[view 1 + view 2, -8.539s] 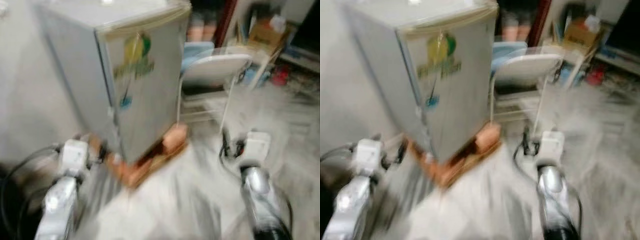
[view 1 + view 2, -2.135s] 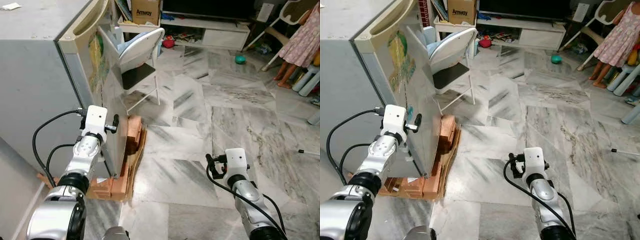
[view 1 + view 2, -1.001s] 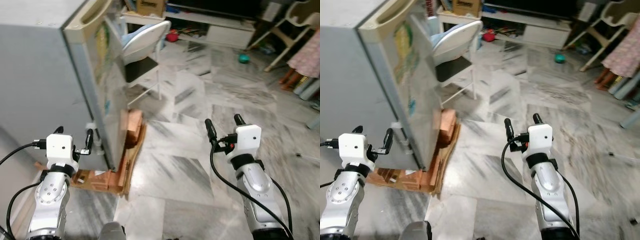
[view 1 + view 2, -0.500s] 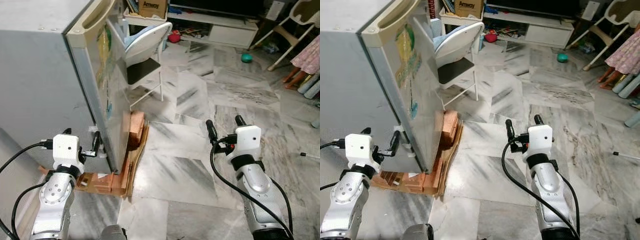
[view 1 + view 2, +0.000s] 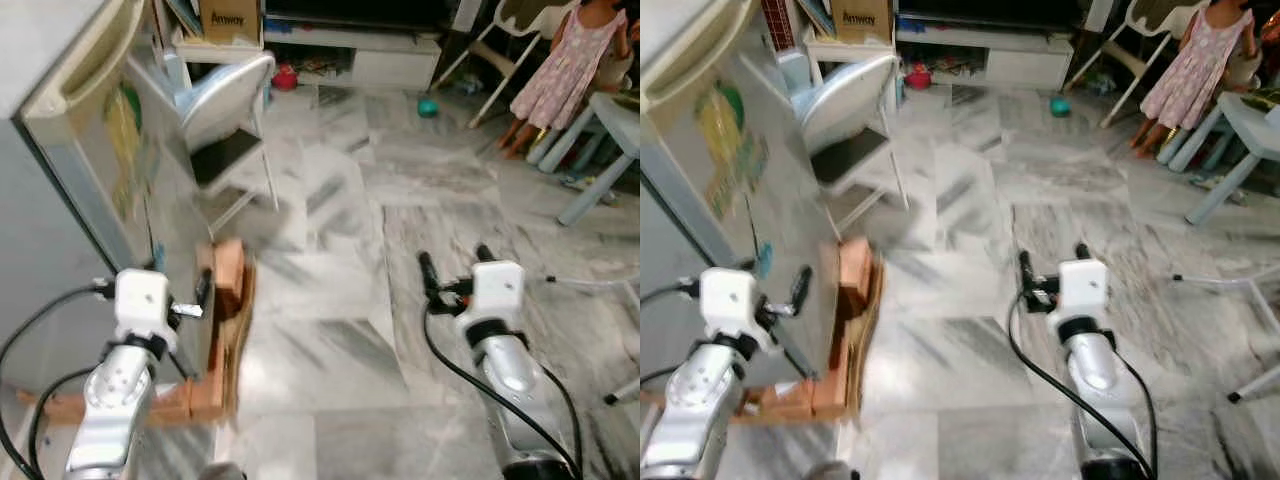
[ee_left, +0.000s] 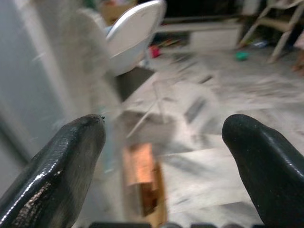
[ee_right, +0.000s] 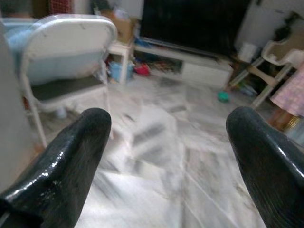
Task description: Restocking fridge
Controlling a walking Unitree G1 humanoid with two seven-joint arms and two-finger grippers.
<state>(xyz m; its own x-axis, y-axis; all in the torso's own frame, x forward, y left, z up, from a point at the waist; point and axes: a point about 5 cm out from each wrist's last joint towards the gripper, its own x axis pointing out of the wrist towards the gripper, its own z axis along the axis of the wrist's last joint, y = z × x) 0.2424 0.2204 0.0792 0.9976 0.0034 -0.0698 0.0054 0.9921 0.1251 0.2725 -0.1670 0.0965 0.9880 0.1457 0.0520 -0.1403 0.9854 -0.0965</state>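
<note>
your left gripper (image 5: 170,300) hangs wide and empty beside the closed grey stickered fridge (image 5: 90,170) on its wooden pallet (image 5: 215,360); your right gripper (image 5: 452,262) is wide too, over marble floor (image 5: 340,260). restocking looks unstarted: door shut, nothing held.

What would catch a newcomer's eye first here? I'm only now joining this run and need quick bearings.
The grey fridge on the left, door shut, stands raised on bricks, with the open left gripper beside its lower door edge. The open right gripper hangs over bare marble floor. Behind are a white chair by the fridge and a person in a pink dress at far right.
</note>
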